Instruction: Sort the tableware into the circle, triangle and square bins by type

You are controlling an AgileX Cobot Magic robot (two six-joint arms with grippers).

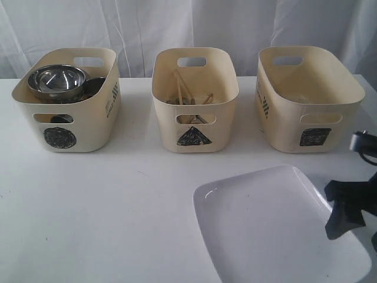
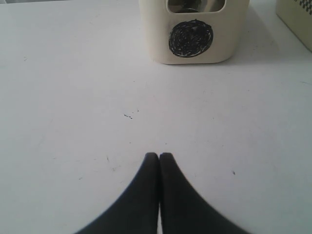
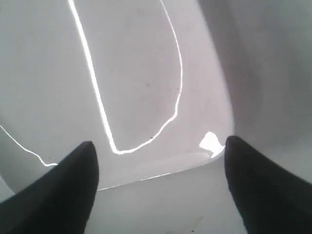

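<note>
A white desk point(image 1: 118, 206) stands before a pale curtain point(image 1: 235, 23), and three matching cream tubs with cut-out handles sit in a row along its far edge, well apart from one another. The circle bin point(image 1: 88, 127) is nearest the far left corner, with a black scribbled disc on its front. Stacked steel bowls point(image 1: 56, 79) rise to its rim, and a darker steel piece that is too hidden to name sits just beside them. The triangle bin point(image 1: 168, 118) is at the middle of the far edge and holds pale wooden chopsticks point(image 1: 179, 88) leaning on its inner wall. Some metal shows beneath them but is too small to make out. The square bin point(image 1: 283, 124) is toward the far right corner, with a black scribbled square on its front. The white square plate point(image 1: 265, 230) lies flat at the near right corner, running off past the near edge of what can be seen. The right gripper point(image 3: 159, 141) is at the plate's right side with its two dark fingers spread wide and the plate's rim between them. Whether either finger touches the plate cannot be told. The left gripper point(image 2: 159, 156) is over bare desk on the left side, facing the circle bin from well back, its fingers pressed together on nothing.
</note>
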